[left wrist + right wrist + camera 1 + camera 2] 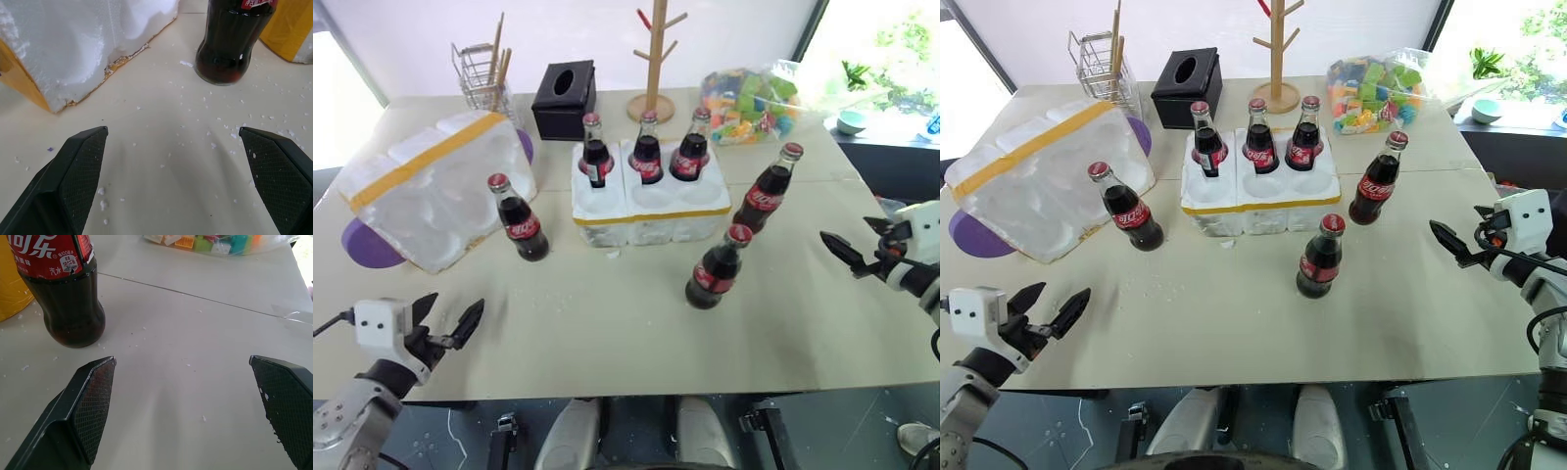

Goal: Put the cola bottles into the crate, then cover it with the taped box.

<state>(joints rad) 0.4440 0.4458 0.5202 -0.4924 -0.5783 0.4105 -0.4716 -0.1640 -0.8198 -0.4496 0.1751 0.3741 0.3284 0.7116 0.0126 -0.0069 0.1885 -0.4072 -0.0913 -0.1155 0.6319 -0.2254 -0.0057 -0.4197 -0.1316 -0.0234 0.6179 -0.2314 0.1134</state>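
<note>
Nearest the robot, the left gripper hovers over the bare front of the tabletop, jaws spread wide and empty. The right gripper hangs at the right edge, jaws likewise apart with nothing between them — its far finger is partly masked by its own white housing.

Three cola bottles stand loose on the tabletop: one front-centre, one to the right beside the crate, one to the left between the crate and the taped box. In both wrist views a bottle is cut off at the label, so cap and neck are out of frame.

The crate sits mid-table with three bottles upright in its back wells; the three front wells are unfilled. The taped box leans tilted at the left, hollows facing up, covering most of a purple mat.

Farthest back: a wire rack, a black tissue box, a wooden peg stand cut off at the top, and a bag of coloured blocks.
</note>
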